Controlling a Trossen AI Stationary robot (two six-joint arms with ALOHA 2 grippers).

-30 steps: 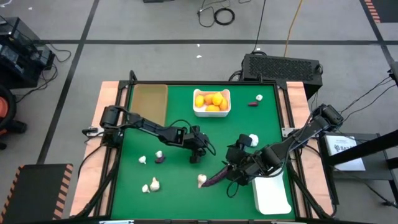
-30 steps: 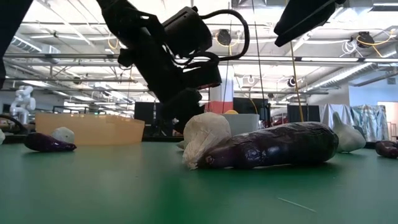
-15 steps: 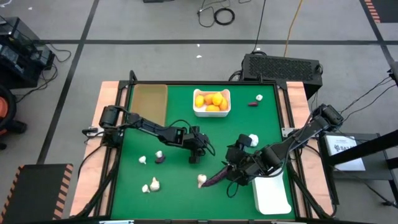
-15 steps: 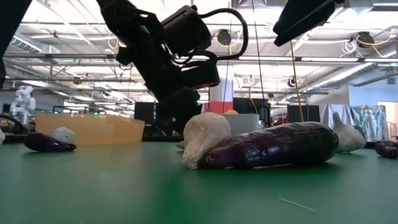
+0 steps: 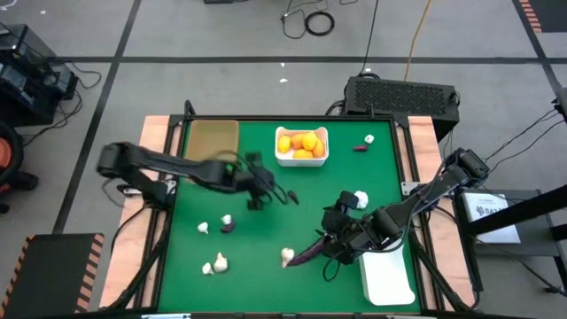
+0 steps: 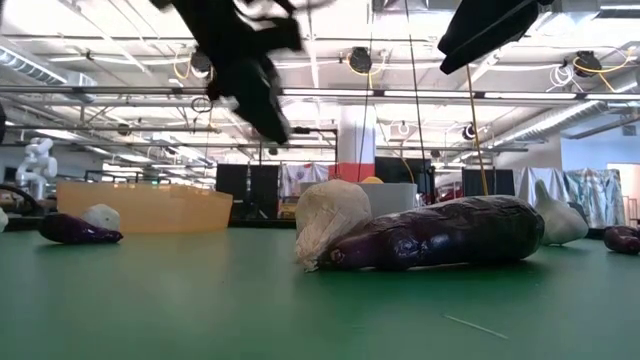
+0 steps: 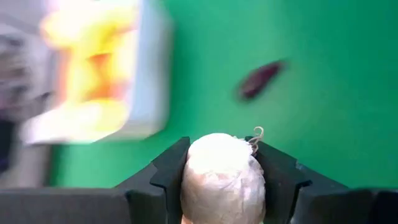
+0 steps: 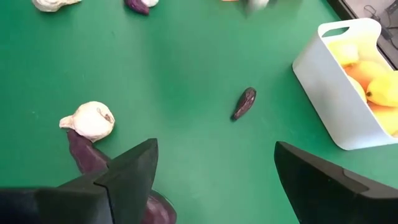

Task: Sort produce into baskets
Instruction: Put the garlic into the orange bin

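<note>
Over at nine o'clock on the green surface (image 5: 266, 244) I've got my left pincer (image 5: 255, 197) up in the air and swinging, closed around a white garlic bulb (image 7: 222, 177) that fills the gap between the pads, papery tip poking out at one side. The risk here is plain: the arm is moving fast enough to smear, the bulb is round and the pads hold it only at its flanks, so a hard swing could squirt it out over the surface. The tan tray (image 5: 215, 144) lies at eleven o'clock and is bare as far as I can see; the white bin of orange-yellow fruits (image 5: 301, 145) sits at twelve, and if I let go while passing it the bulb could land among the fruit. Loose bulbs (image 5: 215, 263) wait at seven o'clock, with a small purple piece (image 5: 227, 227) beside another bulb, so a low pass could knock them about. Toward five o'clock my right pincer (image 5: 330, 243) hangs with its fingers spread wide, gripping nothing, right over the long eggplant (image 6: 435, 233), which lies touching a garlic bulb (image 6: 328, 220); closing there would pinch nothing. The other white bin (image 5: 386, 276) at five o'clock looks bare.
</note>
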